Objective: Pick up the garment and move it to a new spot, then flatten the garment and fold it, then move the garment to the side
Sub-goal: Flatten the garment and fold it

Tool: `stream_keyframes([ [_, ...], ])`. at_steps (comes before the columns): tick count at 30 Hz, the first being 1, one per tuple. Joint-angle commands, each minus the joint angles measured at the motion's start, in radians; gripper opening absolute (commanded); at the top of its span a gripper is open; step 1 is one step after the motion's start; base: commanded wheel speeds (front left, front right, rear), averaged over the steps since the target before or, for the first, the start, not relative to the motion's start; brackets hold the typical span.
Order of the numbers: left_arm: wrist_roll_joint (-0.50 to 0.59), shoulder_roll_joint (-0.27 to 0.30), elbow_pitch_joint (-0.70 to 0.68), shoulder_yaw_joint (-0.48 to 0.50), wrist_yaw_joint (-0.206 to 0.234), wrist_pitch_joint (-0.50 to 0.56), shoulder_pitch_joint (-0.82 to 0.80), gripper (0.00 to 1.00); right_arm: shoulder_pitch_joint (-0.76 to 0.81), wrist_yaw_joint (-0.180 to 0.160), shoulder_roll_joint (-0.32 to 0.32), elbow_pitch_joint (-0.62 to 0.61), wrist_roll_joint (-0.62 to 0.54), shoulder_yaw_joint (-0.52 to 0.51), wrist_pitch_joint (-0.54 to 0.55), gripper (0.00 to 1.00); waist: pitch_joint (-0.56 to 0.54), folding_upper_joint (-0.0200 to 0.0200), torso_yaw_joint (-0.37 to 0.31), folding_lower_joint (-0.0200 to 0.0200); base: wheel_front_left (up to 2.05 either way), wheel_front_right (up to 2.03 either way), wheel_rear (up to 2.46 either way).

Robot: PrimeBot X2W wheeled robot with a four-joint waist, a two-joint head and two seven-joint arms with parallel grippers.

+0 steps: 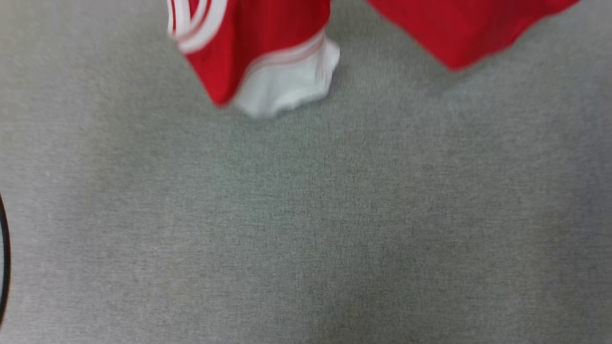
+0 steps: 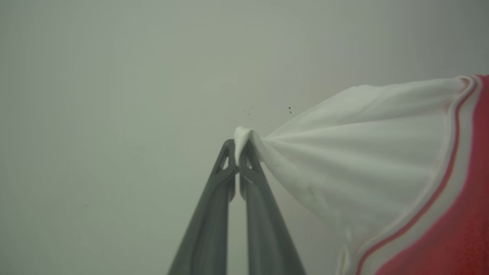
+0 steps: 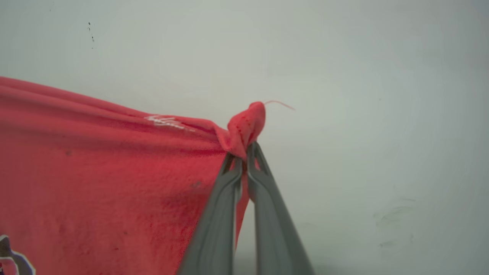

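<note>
— Where is my shirt at this moment?

— Your shirt [image 1: 253, 43] hangs at the top edge of the head view, over the far part of the grey surface [image 1: 306, 215]. Two red parts drop down there with a gap between them, and a white sleeve [image 1: 287, 81] sits at the lower end of the left one. That view is blurred, so I cannot tell you whether the cloth touches the surface.

— And my claws?

— Your left claw [image 2: 238, 152] is pressed together on the tip of a white sleeve. The cloth fans out from the tips to the right of that wrist view, toward the striped trim and the red body. Your right claw [image 3: 244, 154] is pinching a red hemmed corner; a small bunch of cloth pokes above the tips, with a loose thread off it. The red cloth stretches away to the left of that wrist view, and a bit of black, white-edged print shows at its lower left corner. Behind both claws you have a plain pale background [image 2: 114, 76].
</note>
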Motion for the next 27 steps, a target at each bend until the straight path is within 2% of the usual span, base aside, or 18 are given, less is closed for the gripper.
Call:
stream_keyframes([
  [1,0.014,0.001,0.042,0.004,-0.01,-0.011,-0.06,0.0,-0.048,-0.003,-0.016,0.039,-0.029,0.002,-0.029,0.0,0.104,0.0,-0.006,-0.0003,0.0,0.0,0.0],
  [6,0.091,-0.03,0.188,-0.023,-0.04,-0.089,-0.258,0.0,-0.225,-0.004,-0.018,0.207,-0.098,0.0,-0.145,0.0,0.207,0.0,-0.009,-0.0003,0.0,0.0,0.0],
  [11,0.151,-0.08,0.359,-0.042,-0.037,-0.193,-0.433,0.0,-0.396,-0.004,-0.004,0.377,-0.195,-0.029,-0.277,0.0,0.277,0.0,0.001,-0.0003,0.0,0.0,0.0],
  [15,0.17,-0.127,0.486,-0.06,-0.041,-0.277,-0.498,0.0,-0.476,-0.004,0.009,0.489,-0.254,-0.036,-0.368,0.0,0.313,0.0,0.015,-0.0003,0.0,0.0,0.0],
  [18,0.166,-0.162,0.556,-0.076,-0.055,-0.327,-0.504,0.0,-0.501,-0.004,0.03,0.558,-0.274,-0.038,-0.423,0.0,0.333,0.0,0.026,-0.0003,0.0,0.0,0.0],
  [22,0.151,-0.217,0.607,-0.092,-0.064,-0.364,-0.434,0.0,-0.475,-0.003,0.039,0.626,-0.28,-0.033,-0.492,0.0,0.348,0.0,0.044,-0.0003,0.0,0.0,0.0],
  [27,0.135,-0.286,0.576,-0.094,-0.055,-0.376,-0.3,0.0,-0.406,-0.002,0.052,0.689,-0.257,-0.042,-0.57,0.0,0.34,0.0,0.062,-0.0003,0.0,0.0,0.0],
])
